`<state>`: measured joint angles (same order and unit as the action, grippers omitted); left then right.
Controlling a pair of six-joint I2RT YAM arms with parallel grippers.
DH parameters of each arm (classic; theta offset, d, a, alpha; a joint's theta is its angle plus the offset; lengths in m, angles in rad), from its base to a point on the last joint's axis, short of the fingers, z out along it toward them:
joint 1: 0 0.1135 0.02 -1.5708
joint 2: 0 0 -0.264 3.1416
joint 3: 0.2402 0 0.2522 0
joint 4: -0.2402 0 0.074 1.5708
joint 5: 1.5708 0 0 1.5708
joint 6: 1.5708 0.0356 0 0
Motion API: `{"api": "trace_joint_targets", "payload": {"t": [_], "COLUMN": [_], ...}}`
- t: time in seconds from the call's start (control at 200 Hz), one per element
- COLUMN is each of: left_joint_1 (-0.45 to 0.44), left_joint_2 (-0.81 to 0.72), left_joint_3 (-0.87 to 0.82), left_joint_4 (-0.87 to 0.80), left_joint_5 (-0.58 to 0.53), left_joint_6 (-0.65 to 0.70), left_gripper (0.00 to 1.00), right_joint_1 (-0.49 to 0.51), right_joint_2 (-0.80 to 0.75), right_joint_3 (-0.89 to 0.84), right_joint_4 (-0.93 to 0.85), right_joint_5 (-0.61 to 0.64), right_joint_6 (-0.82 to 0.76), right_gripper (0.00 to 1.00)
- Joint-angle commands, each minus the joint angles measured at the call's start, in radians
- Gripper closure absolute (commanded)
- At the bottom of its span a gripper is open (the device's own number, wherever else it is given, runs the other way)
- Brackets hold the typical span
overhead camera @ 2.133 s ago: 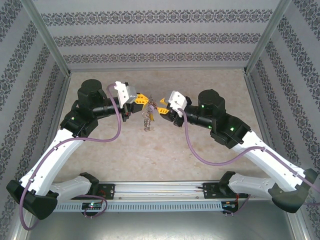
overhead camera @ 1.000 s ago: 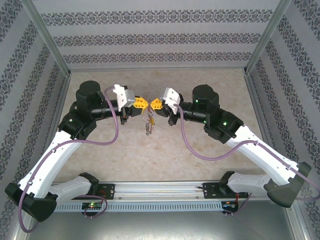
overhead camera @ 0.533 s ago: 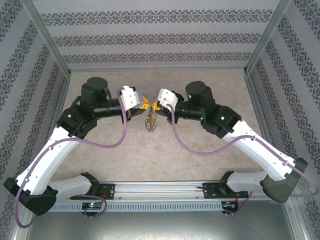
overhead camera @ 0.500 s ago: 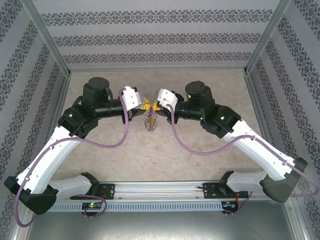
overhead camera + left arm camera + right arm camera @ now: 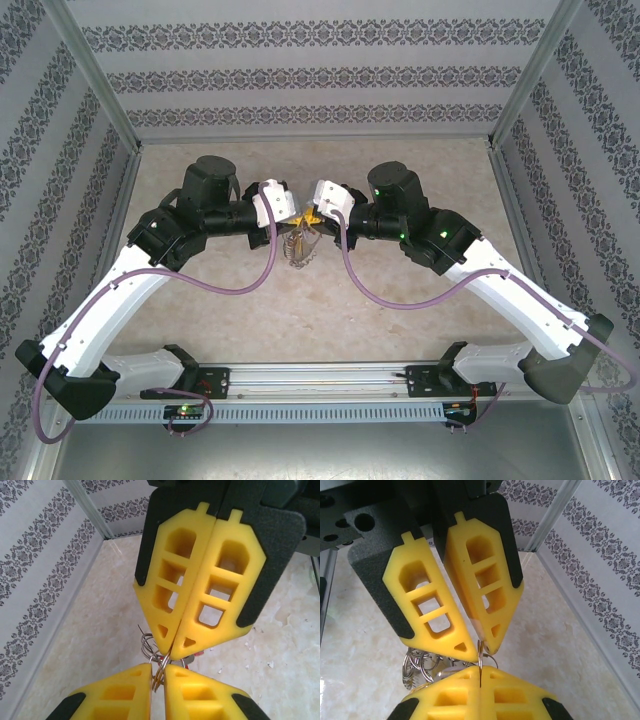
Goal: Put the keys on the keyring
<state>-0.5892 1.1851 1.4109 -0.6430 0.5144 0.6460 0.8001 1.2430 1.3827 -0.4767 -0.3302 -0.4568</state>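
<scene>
Hanging over the middle of the desk (image 5: 300, 320), the keyring (image 5: 298, 245) dangles just below where my two pairs of tips meet, several keys (image 5: 417, 667) already bunched on it. My right jaws clench its wire between their pads (image 5: 465, 677). My left jaws stand a slit apart around the same loop; I cannot tell whether they bite. Threading looks unfinished to me.

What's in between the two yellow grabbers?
A thin wire loop of the keyring bridges the left gripper and right gripper; both wrist views show it.
</scene>
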Motion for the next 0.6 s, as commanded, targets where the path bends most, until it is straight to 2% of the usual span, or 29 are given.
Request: {"api": "trace_joint_targets", "payload": {"t": [0.0, 0.18, 0.28, 0.455, 0.52, 0.595], "left_joint_1": [-0.014, -0.015, -0.015, -0.015, -0.015, -0.013], "left_joint_2": [0.005, 0.012, 0.017, 0.008, 0.001, 0.001], "left_joint_3": [0.028, 0.028, 0.033, 0.032, 0.032, 0.034], "left_joint_4": [-0.023, -0.022, -0.026, -0.008, 0.003, 0.009], "left_joint_5": [-0.014, -0.008, 0.001, 0.020, 0.033, 0.052], "left_joint_6": [0.024, 0.024, 0.024, 0.005, -0.007, -0.018], "left_gripper": [0.85, 0.85, 1.00, 1.00, 1.00, 1.00], "right_joint_1": [-0.007, -0.007, -0.005, -0.005, -0.006, -0.007], "right_joint_2": [0.003, 0.007, 0.007, -0.004, -0.019, -0.039], "right_joint_3": [0.049, 0.049, 0.047, 0.031, 0.005, -0.030], "right_joint_4": [0.026, 0.026, 0.027, 0.035, 0.049, 0.064], "right_joint_5": [-0.040, -0.056, -0.056, -0.046, -0.037, -0.036], "right_joint_6": [-0.023, -0.028, -0.031, -0.029, -0.016, -0.001], "right_gripper": [1.00, 1.00, 1.00, 1.00, 0.87, 0.78]}}
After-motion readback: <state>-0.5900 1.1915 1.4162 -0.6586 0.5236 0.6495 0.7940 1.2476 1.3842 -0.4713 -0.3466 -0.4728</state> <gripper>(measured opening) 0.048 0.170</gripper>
